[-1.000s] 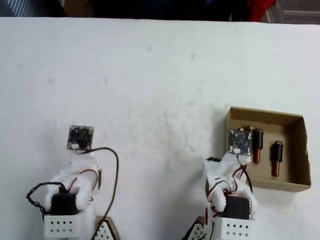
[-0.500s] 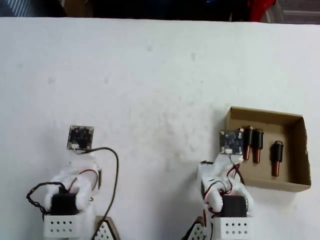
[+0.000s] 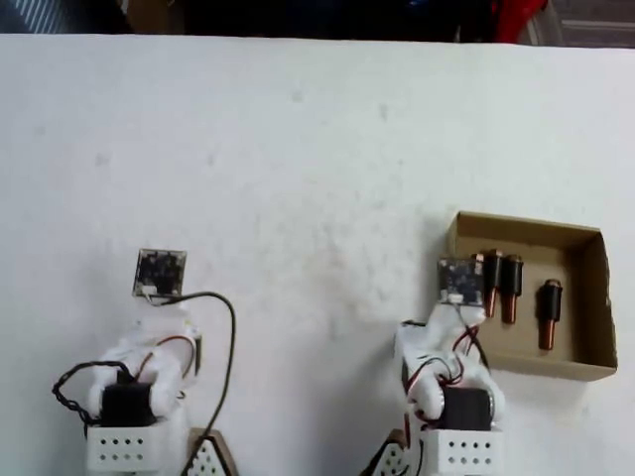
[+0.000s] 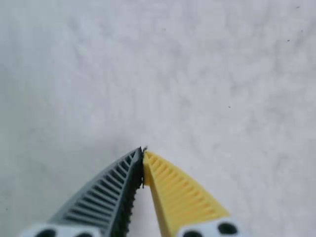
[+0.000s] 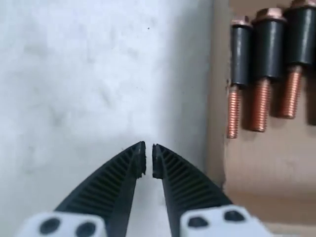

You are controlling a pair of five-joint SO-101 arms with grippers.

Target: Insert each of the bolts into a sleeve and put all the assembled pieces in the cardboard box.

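- Four sleeved bolts (image 3: 511, 288) lay side by side on the floor of the cardboard box (image 3: 526, 224). Their copper threads pointed toward the arms, and the fourth sat a little apart from the other three.
- The right gripper (image 5: 148, 160) hung over the white table (image 3: 298, 178) just outside the box's near wall (image 5: 217, 98). Its fingers were drawn almost together with only a sliver of gap between the tips, and they held nothing.
- The left gripper (image 4: 142, 165) pointed at bare tabletop well away from the box, its grey and yellow fingers pressed tip to tip and empty.
- Every assembled piece in sight was in the box, so the job looked all but finished. The step in hand appeared to be getting the right arm clear.
- That retreat would go best with the fingers kept narrow and lifted away from the cardboard. A sideways sweep risked clipping the wall, which could shove the light box and roll the pieces inside.
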